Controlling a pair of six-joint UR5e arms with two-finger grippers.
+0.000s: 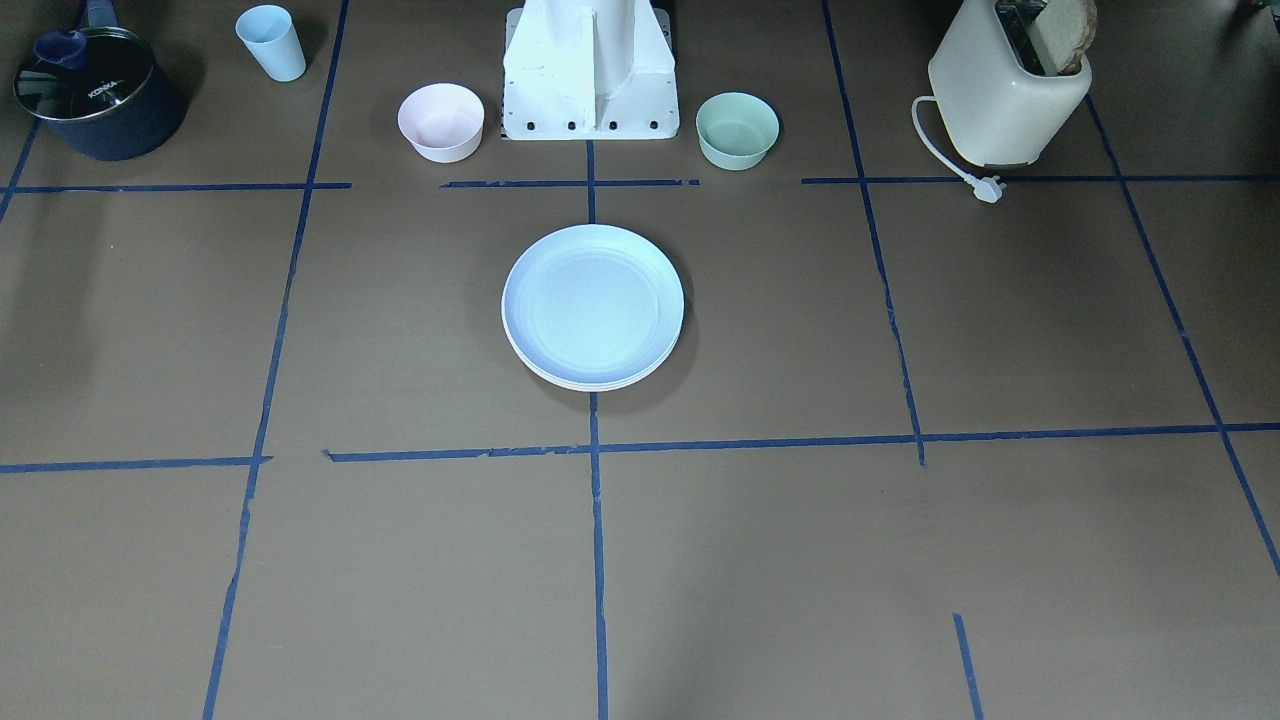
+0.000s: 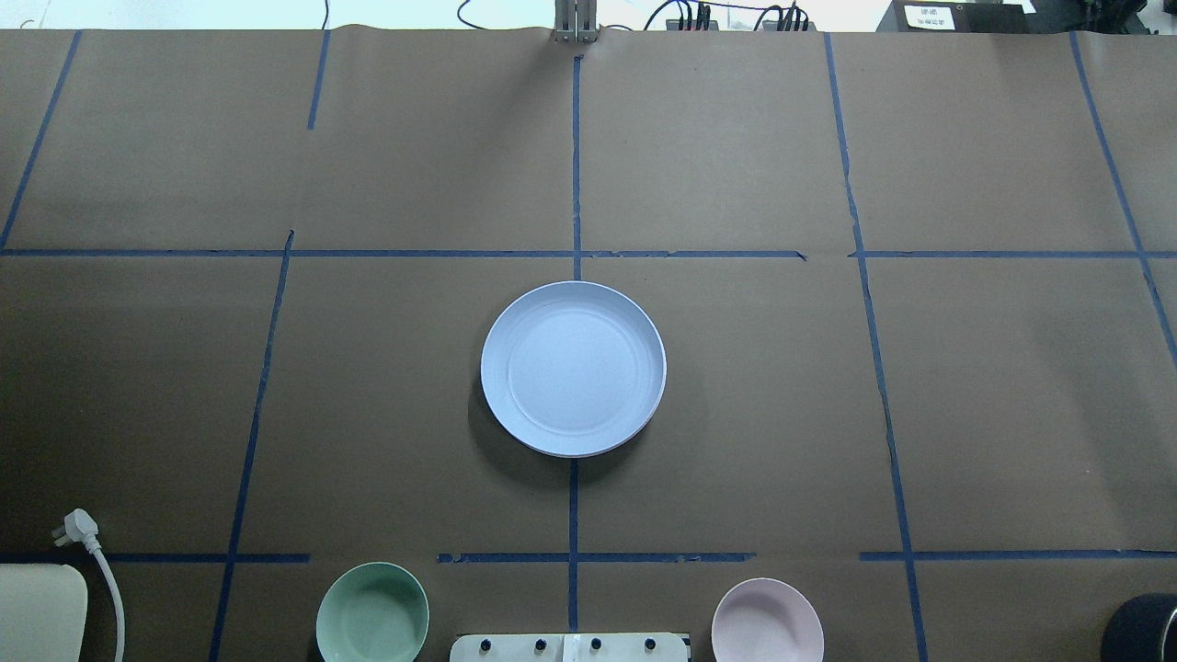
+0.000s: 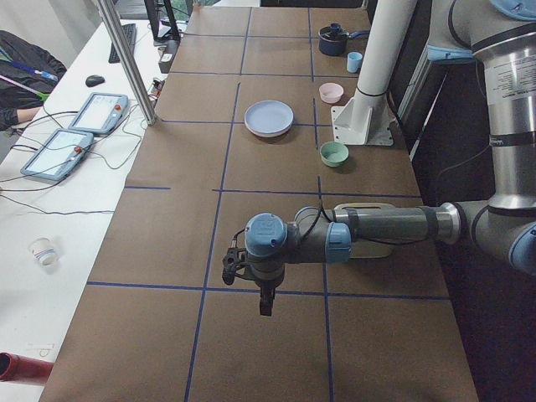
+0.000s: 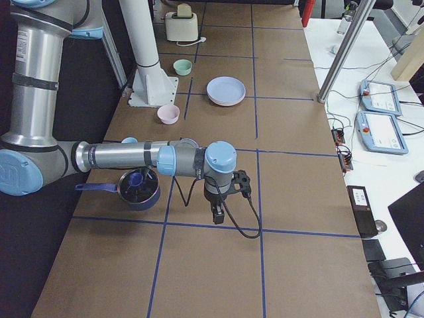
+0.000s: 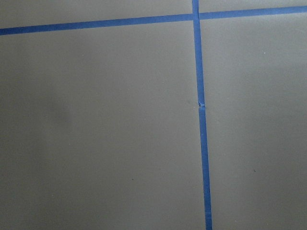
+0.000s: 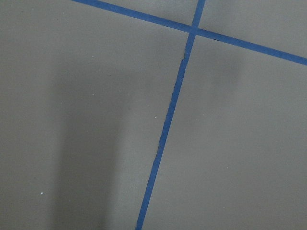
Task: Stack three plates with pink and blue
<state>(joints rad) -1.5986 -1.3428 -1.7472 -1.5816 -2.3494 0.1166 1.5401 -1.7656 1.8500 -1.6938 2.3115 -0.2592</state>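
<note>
the front view alone showed a cream plate (image 1: 590,384) under the blue plate (image 1: 592,300); left pincer (image 3: 265,306), right pincer (image 4: 217,216): both spread.

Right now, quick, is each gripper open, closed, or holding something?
Left gripper: open.
Right gripper: open.
</note>
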